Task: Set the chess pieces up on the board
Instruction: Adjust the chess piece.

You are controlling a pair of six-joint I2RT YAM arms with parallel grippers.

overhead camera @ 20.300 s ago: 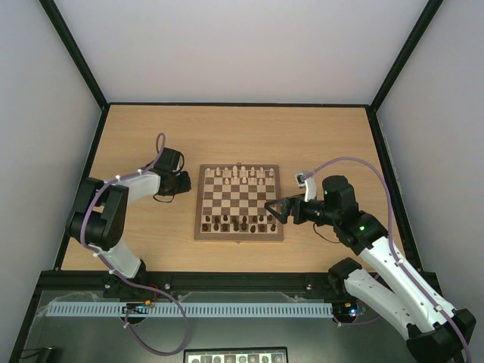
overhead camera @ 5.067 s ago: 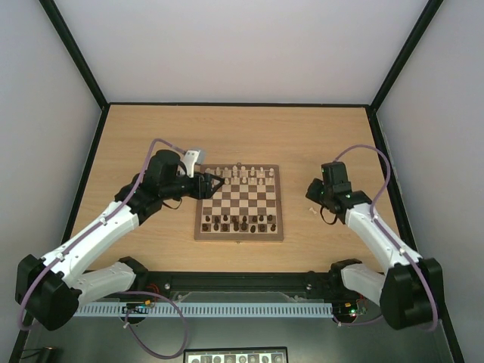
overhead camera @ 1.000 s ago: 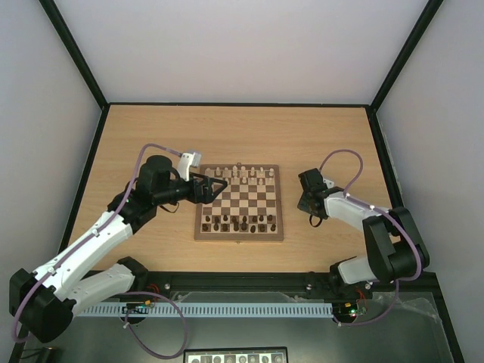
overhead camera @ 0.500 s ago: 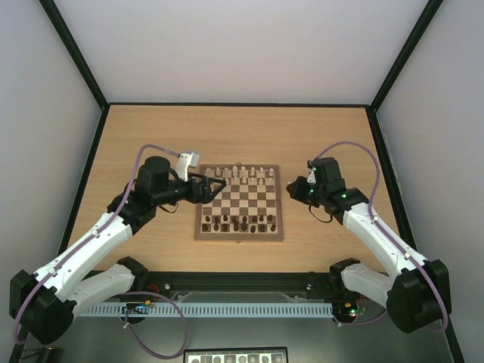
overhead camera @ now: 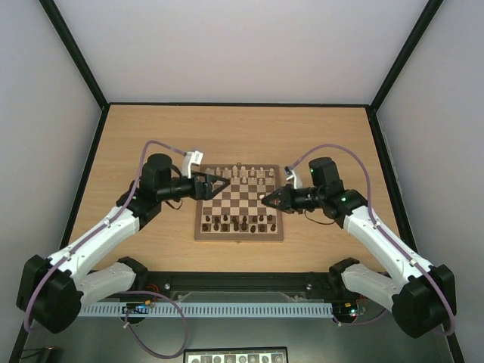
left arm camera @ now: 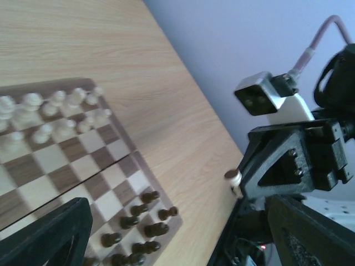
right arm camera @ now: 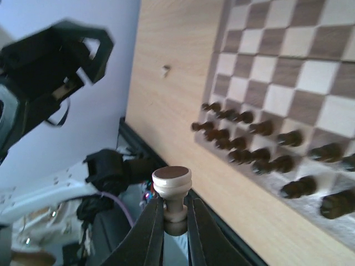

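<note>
The board [overhead camera: 240, 237] lies mid-table. Pale chess pieces [overhead camera: 242, 175] fill its far rows and dark ones [overhead camera: 242, 221] its near rows. My right gripper [overhead camera: 268, 198] hangs over the board's right part, shut on one pale chess piece [right arm camera: 172, 185] by its stem, the round base pointing away from the fingers. That held piece [left arm camera: 236, 180] also shows in the left wrist view. My left gripper [overhead camera: 219, 185] hovers open over the board's far left corner, nothing between its fingers [left arm camera: 55, 233]. The pale rows [left arm camera: 50, 113] and dark rows [left arm camera: 133, 216] lie below it.
Bare wooden table [overhead camera: 151, 136] surrounds the board, with black frame rails [overhead camera: 83, 174] at the sides and back. The left arm [right arm camera: 61, 55] shows across the board in the right wrist view. A grey cable tray [overhead camera: 227, 309] runs along the near edge.
My right arm has swung in from the table right of the board, and its gripper now reaches over the board's right part with the pale piece. The left gripper has risen, moved in over the board and opened.
</note>
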